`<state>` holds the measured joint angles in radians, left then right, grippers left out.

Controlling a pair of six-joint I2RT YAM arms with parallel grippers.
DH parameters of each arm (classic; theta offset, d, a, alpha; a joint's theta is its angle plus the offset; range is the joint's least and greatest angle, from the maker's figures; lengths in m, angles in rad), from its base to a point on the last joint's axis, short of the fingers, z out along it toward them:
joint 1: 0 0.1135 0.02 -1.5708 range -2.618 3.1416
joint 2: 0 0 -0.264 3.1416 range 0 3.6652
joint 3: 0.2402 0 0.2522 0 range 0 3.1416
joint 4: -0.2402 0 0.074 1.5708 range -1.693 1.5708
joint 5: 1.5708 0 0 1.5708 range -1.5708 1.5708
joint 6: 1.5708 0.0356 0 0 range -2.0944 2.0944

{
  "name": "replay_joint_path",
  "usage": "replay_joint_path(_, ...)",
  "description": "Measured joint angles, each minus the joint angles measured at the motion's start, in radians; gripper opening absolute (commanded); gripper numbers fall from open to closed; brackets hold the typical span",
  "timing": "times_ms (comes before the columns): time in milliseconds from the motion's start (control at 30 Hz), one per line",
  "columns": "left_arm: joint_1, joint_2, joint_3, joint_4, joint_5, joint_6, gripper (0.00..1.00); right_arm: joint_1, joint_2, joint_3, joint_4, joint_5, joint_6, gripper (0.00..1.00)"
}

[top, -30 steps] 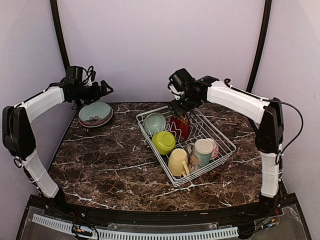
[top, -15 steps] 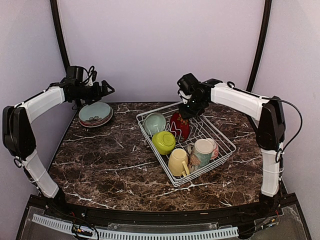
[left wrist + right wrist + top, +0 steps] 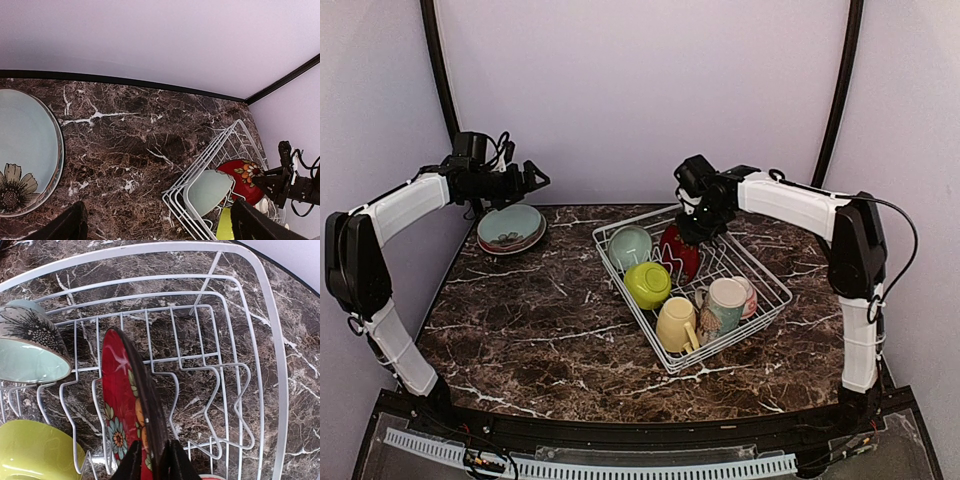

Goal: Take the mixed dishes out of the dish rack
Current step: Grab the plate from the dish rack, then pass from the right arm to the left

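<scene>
Mixed dishes, partly unloaded; step in hand judged to be lifting the red floral dish out of the rack.

Top external: dish rack point(image 3: 672, 368) at table centre holds the red floral dish point(image 3: 678, 252) on edge, a pale green bowl point(image 3: 630, 246), lime bowl point(image 3: 647, 284), yellow mug point(image 3: 676, 322) and cream patterned mug point(image 3: 723, 305). Right gripper point(image 3: 698, 228) sits on the red dish's top edge. Left gripper point(image 3: 532, 178) hangs above the stacked plates point(image 3: 510, 228) in the far left corner, well apart from the rack.

Left wrist: left gripper point(image 3: 159, 210) spread wide, holding nothing. A flower-printed plate point(image 3: 25, 150) lies to one side.

Right wrist: right gripper point(image 3: 154, 460) straddles the dish's dark rim, one finger on each face, apparently clamped. Red dish point(image 3: 120, 400) stands between tines.

Handling note: draw straight up along the dish's own plane until it is free of the wires. A sideways pull risks snagging the tines or nudging the neighbouring bowl.
</scene>
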<state>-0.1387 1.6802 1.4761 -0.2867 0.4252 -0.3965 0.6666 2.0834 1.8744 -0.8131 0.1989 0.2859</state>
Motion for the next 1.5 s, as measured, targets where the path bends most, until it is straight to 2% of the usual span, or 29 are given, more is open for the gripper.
replay_joint_path(100,0.000,0.000,0.000,0.000,0.003,0.000,0.99,-0.001,0.003,-0.003,0.002,0.008,0.005,0.07)
replay_joint_path(300,0.000,0.000,0.000,0.000,0.005,0.000,0.99,0.000,0.001,-0.006,0.005,0.023,0.000,0.00)
replay_joint_path(900,-0.012,0.001,0.000,0.000,0.013,-0.004,0.99,0.022,-0.018,0.026,-0.068,0.074,0.003,0.00)
replay_joint_path(1167,-0.051,0.010,0.000,0.000,0.043,-0.006,0.99,0.021,-0.129,0.025,-0.084,0.104,-0.004,0.00)
replay_joint_path(1333,-0.105,0.019,0.000,0.017,0.116,-0.011,0.99,0.010,-0.233,-0.020,-0.048,0.085,0.002,0.00)
replay_joint_path(1500,-0.169,0.035,-0.045,0.212,0.284,-0.118,0.99,-0.016,-0.377,-0.183,0.079,-0.039,0.031,0.00)
